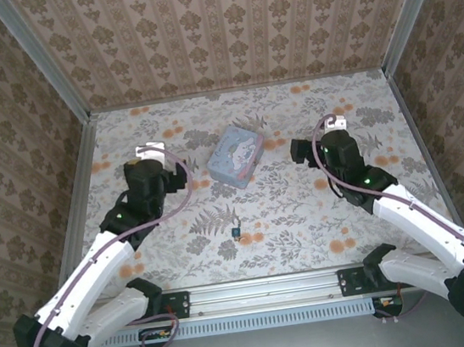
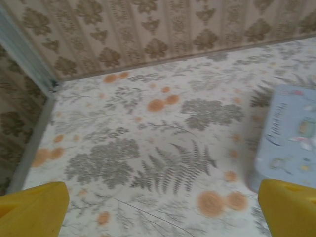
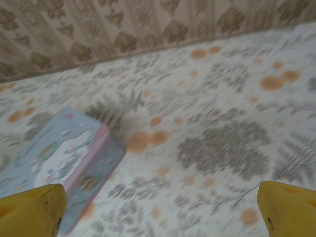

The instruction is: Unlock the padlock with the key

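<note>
The flower-patterned table (image 1: 306,215) spreads under both white-and-black arms. The pale-blue, cartoon-printed rectangular tin (image 1: 236,157) lies flat just past its middle. The left gripper (image 1: 154,149) hovers at the tin's nine o'clock and the right gripper (image 1: 335,121) at its three, each clear of it with yellow fingers (image 2: 34,205) spread wide on nothing. At the tin's six o'clock, well apart from it, lies the tiny dark squarish padlock (image 1: 228,248). The thin dark metal key (image 1: 236,233) is just beside it at one o'clock, though both are too small to be sure of.
</note>
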`<state>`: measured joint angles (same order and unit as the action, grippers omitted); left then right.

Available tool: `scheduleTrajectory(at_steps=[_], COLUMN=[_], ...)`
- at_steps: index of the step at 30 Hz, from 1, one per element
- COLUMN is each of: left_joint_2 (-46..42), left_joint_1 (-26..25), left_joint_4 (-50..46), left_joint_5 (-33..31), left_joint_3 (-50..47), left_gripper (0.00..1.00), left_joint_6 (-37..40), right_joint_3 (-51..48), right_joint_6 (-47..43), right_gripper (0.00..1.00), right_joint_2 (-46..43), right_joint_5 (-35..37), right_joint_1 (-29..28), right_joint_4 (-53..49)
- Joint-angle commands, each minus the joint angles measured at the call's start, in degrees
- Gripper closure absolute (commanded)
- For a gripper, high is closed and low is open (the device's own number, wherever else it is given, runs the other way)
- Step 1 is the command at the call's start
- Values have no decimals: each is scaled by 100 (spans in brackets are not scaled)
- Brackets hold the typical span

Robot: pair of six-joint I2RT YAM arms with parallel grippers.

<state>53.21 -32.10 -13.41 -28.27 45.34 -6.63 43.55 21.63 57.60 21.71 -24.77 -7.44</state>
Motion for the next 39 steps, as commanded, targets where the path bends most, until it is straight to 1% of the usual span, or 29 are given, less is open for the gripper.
scheduleTrajectory(at_steps=[1,2,4,5,7,10,11,14,17,21,24,27,28,30,31,33,34,35,36,37,38,39], left_joint_2=[-160,-180,-169,-149,-97,-26,14,199,606,1335,1889,2329,2403,2608,2751,3057,3218,3378,3560,3510,3432,3499], left_joint_1=[821,1195,1759,2022,2461,2959,3039,3087,3095,3092,3037,3025,3037,3101,3088,3038,3019,2996,2971,2949,2943,2935], left_joint_4=[793,944,1195,1324,1603,2072,2228,2761,3046,3700,4435,5281,5379,5735,5834,6330,6674,7020,7393,7151,6691,6671], left_joint_5=[214,418,683,826,1100,1487,1561,1657,1968,2207,2044,1872,1774,1927,2013,2042,2021,2015,1960,1939,1962,2037], left_joint_3=[-255,-334,-493,-573,-795,-1304,-1457,-1834,-1755,-1733,-1988,-2309,-2321,-2351,-2333,-2482,-2592,-2694,-2741,-2641,-2496,-2416], left_gripper=[0,0,0,0,0,0,0,0,0,0,0,0,0,0,0,0,0,0,0,0,0,0], left_joint_6=[514,574,692,732,821,705,664,648,633,409,485,790,772,660,695,758,776,801,919,887,860,924], right_joint_3=[-147,-152,-159,-191,-336,-586,-732,-1263,-1668,-1828,-2006,-2105,-2096,-2240,-2381,-2677,-2753,-2747,-2765,-2818,-2892,-2885], right_joint_6=[-985,-1019,-1015,-1013,-1089,-1065,-1100,-1152,-1157,-1269,-1375,-1428,-1472,-1565,-1532,-1504,-1548,-1594,-1633,-1668,-1711,-1732], right_gripper=[0,0,1,0,0,1,0,0,0,0,1,0,0,1,0,0,1,0,0,1,0,1], right_joint_2=[12,39,115,171,304,634,748,996,1241,1545,1699,1856,1868,1988,2120,2445,2510,2469,2547,2756,3099,3222], right_joint_5=[1080,1116,1067,909,493,258,203,181,174,144,76,-166,-301,-462,-503,-461,-553,-738,-854,-946,-975,-958], right_joint_1=[256,445,854,1089,1454,1768,1808,1842,1875,1919,1961,2107,2163,2267,2318,2341,2341,2341,2353,2350,2354,2354], right_joint_4=[988,1065,1119,1173,1407,1741,1943,2748,3461,3837,4290,4650,4675,5153,5529,6391,6600,6488,6588,6872,7414,7640])
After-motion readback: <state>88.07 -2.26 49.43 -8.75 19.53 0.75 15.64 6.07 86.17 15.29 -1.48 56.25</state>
